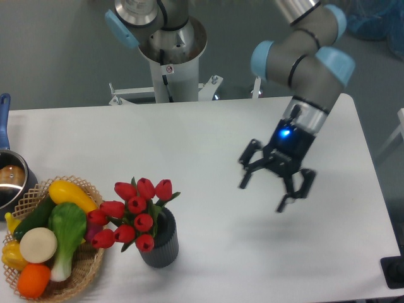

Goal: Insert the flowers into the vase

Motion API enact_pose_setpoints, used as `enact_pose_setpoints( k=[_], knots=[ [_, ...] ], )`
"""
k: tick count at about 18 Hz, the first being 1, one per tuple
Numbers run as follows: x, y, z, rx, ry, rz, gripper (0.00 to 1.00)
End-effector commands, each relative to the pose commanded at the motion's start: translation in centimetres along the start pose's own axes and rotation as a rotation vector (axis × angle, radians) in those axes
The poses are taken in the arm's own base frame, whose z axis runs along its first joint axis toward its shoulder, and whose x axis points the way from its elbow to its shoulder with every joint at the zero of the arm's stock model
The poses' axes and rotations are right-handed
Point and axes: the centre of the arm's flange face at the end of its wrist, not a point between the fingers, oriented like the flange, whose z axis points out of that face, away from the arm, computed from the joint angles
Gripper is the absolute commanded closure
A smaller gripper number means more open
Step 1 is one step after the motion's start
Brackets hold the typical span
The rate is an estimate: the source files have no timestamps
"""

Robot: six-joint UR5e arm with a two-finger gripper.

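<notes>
I read the jaws as spread wide with nothing between them; the gripper (276, 189) hangs above bare worktop (208, 145), pointing down and slightly toward the camera. From that I judge the release done and the arm clear of the work.

The flowers (136, 214) sit with their stems down inside the vase (159, 238), well apart from the jaws, off to the camera-left and a little nearer the front edge. The bunch leans to the far side from the jaws, the heads spilling over the rim toward the wicker basket (85, 268). My guess is that the bunch is wider than the mouth, so only the stems go in and the heads rest out over the edge. The vase stands upright, just beside the basket; I cannot tell whether the two touch.

Counts:
- tulip heads: I count about nine or ten red ones, some overlapping.
- vase: one, dark grey, ribbed.
- basket: one, holding toy produce, roughly seven pieces, among them a yellow squash (71, 194) and a green leafy piece (66, 230).
- metal pot (9, 180): one, blue handle, farthest from the jaws, cut by the frame edge.

Task looks complete, as I judge it.
</notes>
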Motion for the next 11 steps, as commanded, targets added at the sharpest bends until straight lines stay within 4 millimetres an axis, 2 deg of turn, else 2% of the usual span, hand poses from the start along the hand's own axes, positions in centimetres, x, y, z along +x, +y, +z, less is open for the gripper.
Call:
enact_pose_setpoints(
  k=[2, 5, 8, 11],
  knots=[
    [-0.9, 3.4, -1.7, -0.086, -0.029, -0.044, 0.00],
    [-1.7, 7.1, -4.9, -0.274, -0.075, -0.077, 0.00],
    [-2.0, 9.9, -7.0, -0.472, -0.077, -0.108, 0.00],
    [-1.6, 11.9, -11.0, -0.639, -0.067, -0.147, 0.00]
  ],
)
